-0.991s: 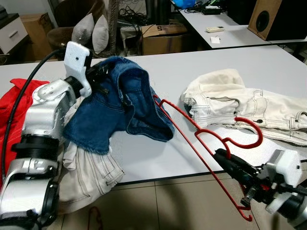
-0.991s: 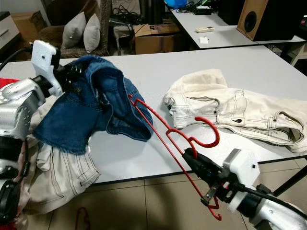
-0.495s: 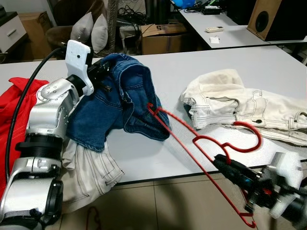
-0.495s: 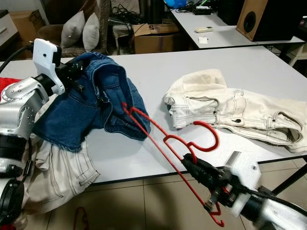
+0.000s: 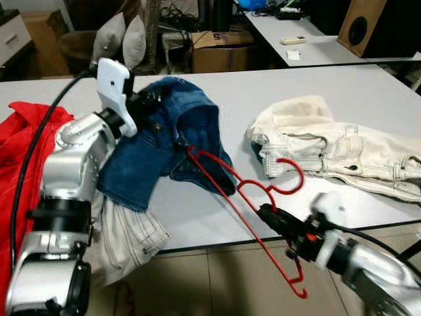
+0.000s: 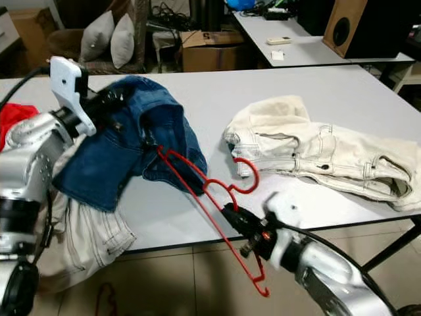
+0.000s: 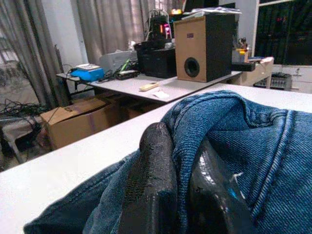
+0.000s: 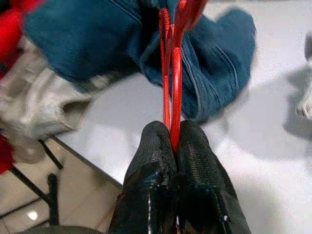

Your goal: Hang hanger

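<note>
My left gripper (image 5: 148,103) is raised over the table's left part, shut on the waistband of a blue denim garment (image 5: 164,141); the denim fold sits between its black fingers (image 7: 151,185). A red wire hanger (image 5: 227,181) slants from the denim down past the table's front edge. Its upper end touches the denim's opening and its hook (image 5: 293,174) curls beside the cream trousers. My right gripper (image 5: 266,211) is shut on the hanger's wires near the neck, at the table's front edge. The wrist view shows the two red wires (image 8: 170,73) pinched between the fingertips.
Cream trousers (image 5: 329,148) lie spread on the right of the grey table (image 5: 263,85). A red garment (image 5: 20,131) covers the left end. Pale jeans (image 5: 125,230) hang over the front edge under the denim. Behind stand a cardboard box, cushions and a speaker.
My right gripper has carried the hanger left and toward the denim, so its upper end has slid along to the garment's opening. The left gripper has kept hold of the denim.
</note>
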{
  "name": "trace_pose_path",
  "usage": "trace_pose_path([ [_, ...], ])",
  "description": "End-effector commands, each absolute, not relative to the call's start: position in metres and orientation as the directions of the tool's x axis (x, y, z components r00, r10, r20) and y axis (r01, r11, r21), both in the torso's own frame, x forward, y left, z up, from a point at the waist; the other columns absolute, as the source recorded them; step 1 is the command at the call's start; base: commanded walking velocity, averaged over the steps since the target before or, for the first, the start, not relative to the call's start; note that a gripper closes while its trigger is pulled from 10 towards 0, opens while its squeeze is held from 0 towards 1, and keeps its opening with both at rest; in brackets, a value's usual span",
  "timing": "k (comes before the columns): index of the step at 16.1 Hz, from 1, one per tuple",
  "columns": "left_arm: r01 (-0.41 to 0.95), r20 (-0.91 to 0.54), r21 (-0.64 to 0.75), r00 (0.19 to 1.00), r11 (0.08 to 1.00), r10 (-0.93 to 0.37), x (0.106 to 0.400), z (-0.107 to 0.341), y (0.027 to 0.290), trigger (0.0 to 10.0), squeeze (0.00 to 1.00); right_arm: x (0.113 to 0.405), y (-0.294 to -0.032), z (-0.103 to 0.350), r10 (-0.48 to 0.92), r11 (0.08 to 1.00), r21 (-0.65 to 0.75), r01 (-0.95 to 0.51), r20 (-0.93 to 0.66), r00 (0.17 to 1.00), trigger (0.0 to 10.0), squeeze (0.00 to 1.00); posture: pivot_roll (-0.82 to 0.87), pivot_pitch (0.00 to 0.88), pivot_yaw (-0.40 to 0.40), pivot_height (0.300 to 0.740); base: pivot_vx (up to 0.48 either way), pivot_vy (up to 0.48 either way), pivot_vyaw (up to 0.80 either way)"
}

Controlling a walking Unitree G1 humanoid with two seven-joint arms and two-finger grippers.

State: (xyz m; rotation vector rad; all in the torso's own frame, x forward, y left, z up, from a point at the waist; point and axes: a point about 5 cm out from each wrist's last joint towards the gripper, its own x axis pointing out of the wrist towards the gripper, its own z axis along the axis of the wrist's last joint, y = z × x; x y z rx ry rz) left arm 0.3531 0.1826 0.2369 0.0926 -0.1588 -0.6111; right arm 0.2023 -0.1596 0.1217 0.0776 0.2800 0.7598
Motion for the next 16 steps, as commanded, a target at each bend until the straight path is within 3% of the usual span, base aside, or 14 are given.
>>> trace_pose_path([
  [1,0.554,0.171,0.131,0.804,0.822,-0.57,0.348,0.246,0.184,0.0,0.0,0.207,-0.161,0.118,0.64,0.768,0.205,-0.606,-0.24,0.73,10.0,0.0,0.01,0.0,0.005,0.74,0.0,0.0,0.0],
  [6,0.532,0.226,0.131,0.805,0.836,-0.548,0.343,0.255,0.195,0.0,0.0,0.2,-0.163,0.117,0.603,0.769,0.388,-0.508,-0.176,0.778,10.0,0.0,0.02,0.0,0.003,0.74,0.0,0.0,0.0],
  [8,0.508,0.211,0.136,0.824,0.85,-0.526,0.343,0.253,0.202,0.0,0.0,0.198,-0.166,0.124,0.595,0.745,0.448,-0.494,-0.114,0.795,10.0,0.0,0.02,0.0,0.003,0.74,0.0,0.0,0.0],
  [11,0.574,0.207,0.138,0.781,0.807,-0.59,0.34,0.25,0.192,0.0,0.0,0.208,-0.169,0.13,0.546,0.686,0.591,-0.424,-0.032,0.837,10.0,0.0,0.01,0.0,0.028,0.74,0.0,0.0,0.0],
  [16,0.522,0.259,0.127,0.803,0.843,-0.537,0.347,0.254,0.178,0.0,0.0,0.211,-0.15,0.11,0.606,0.613,0.716,-0.334,-0.155,0.78,10.0,0.0,0.02,0.0,0.024,0.74,0.0,0.0,0.0],
])
